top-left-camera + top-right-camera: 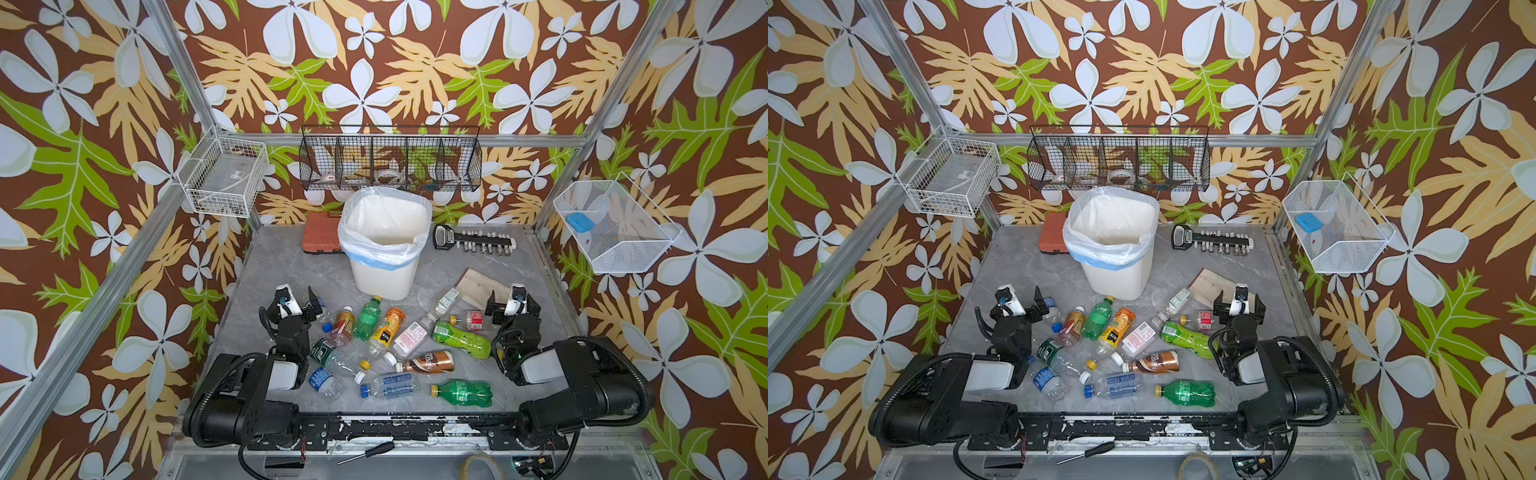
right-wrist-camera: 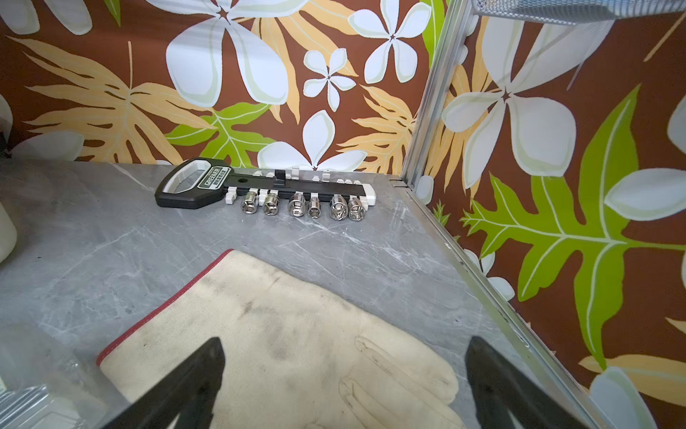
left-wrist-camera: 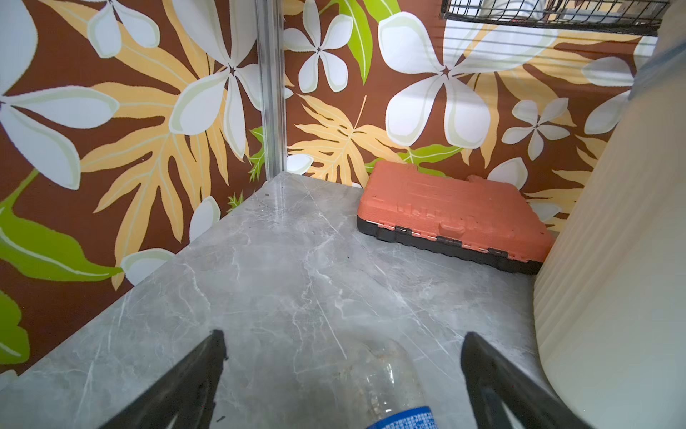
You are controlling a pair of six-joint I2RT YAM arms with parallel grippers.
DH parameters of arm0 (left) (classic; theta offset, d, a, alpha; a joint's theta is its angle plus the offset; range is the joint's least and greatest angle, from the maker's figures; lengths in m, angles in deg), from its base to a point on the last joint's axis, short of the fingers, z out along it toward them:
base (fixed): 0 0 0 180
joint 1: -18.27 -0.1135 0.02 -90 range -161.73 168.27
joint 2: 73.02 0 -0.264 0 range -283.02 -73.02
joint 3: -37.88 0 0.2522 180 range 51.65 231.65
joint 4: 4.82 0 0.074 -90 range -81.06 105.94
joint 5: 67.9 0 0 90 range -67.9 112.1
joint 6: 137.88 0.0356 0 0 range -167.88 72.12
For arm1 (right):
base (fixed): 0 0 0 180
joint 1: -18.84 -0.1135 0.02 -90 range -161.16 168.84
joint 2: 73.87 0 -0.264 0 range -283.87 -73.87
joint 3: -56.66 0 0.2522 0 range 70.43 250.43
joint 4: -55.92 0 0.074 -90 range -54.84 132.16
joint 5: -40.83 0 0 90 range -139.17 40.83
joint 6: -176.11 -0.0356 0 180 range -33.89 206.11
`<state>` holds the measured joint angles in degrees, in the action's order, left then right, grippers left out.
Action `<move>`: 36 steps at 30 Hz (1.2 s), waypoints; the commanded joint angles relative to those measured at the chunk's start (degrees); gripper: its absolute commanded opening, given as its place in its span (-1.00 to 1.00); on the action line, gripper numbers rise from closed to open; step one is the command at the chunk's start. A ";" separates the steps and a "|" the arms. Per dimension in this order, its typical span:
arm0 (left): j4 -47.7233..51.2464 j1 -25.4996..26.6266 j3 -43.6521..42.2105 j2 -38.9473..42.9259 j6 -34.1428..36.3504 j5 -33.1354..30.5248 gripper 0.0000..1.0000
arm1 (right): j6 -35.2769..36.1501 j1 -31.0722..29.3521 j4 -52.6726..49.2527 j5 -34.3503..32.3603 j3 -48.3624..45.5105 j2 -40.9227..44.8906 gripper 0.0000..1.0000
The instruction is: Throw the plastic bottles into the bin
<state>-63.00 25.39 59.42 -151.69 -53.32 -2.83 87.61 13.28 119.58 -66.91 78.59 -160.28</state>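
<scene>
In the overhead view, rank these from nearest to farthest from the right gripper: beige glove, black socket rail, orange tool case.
1. Beige fabric glove, lying right by the right gripper.
2. Black socket rail with chrome sockets, back right.
3. Orange plastic tool case, back left corner.
</scene>
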 commanded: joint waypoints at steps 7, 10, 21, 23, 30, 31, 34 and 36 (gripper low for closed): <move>-1.53 -0.18 0.23 0.04 0.07 0.58 1.00 | -0.32 0.03 0.48 0.42 0.19 0.10 0.99; -1.53 -0.18 0.23 0.01 0.07 0.58 1.00 | -0.28 0.03 0.44 0.42 0.20 0.10 0.99; -1.45 -0.17 0.23 0.01 0.07 0.58 1.00 | -1.30 1.62 -3.38 3.94 1.94 0.45 0.99; -1.37 -0.17 0.31 0.01 0.07 0.58 1.00 | -1.58 1.76 -3.71 3.50 2.16 0.37 0.99; 0.36 -0.17 0.50 1.76 -0.29 -1.13 1.00 | -2.38 1.39 -9.33 -0.55 3.61 5.44 0.99; 2.68 -0.13 0.94 3.73 -0.18 0.15 1.00 | -3.26 0.97 -18.72 -3.22 6.87 9.55 0.99; 23.07 4.81 9.27 12.69 -0.07 -10.88 1.00 | -14.51 0.46 -47.49 -8.08 21.90 18.07 0.99; 39.11 4.98 17.13 17.90 -11.38 -13.49 1.00 | -23.25 0.46 -58.02 -7.82 29.38 20.46 0.99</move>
<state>-44.49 29.84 69.71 -138.40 -54.91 -8.38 77.42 13.78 84.09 -70.78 101.21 -142.57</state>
